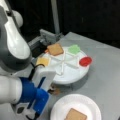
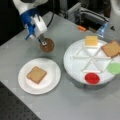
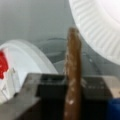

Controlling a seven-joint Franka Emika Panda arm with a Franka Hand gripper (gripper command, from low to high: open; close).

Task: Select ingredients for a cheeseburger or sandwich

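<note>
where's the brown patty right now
The brown patty hangs held in the gripper above the grey table, at a front view's upper left, between the white plate and the divided tray.

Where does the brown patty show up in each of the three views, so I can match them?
Front view: patty mostly hidden, lower middle, behind the blue pincer, between divided tray and white plate.
Front view: patty upper left, held on edge by the pincer, above the white plate.
Wrist view: patty centre, edge-on, upright strip.
Shared landmark: the red disc on the tray.
</note>
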